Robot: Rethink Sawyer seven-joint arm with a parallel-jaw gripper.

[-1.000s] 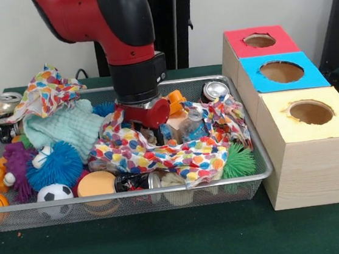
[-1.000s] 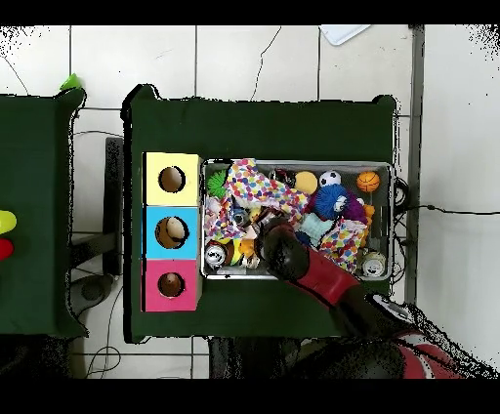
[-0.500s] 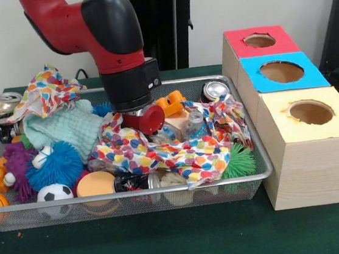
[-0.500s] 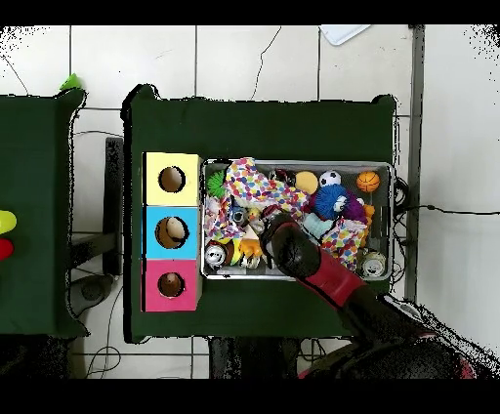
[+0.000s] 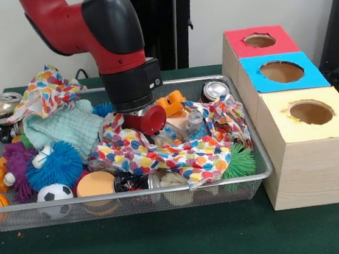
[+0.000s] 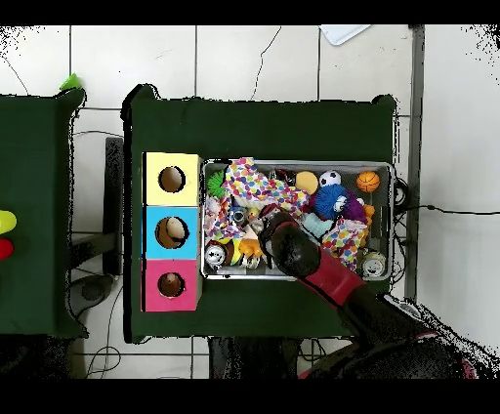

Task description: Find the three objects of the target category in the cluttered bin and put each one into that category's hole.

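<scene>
One red-and-black arm's tool (image 5: 147, 129) sits low in the wire mesh bin (image 5: 255, 154), buried in the multicoloured polka-dot cloth (image 5: 160, 155); can't tell if it's open or holding anything. Target category unclear. Crushed silver can (image 5: 215, 90) at the bin's back corner: light, thin-walled, slick; best gripped across the body.

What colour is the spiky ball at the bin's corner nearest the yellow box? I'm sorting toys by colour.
Green; the spiky ball shows best in the front view.
</scene>
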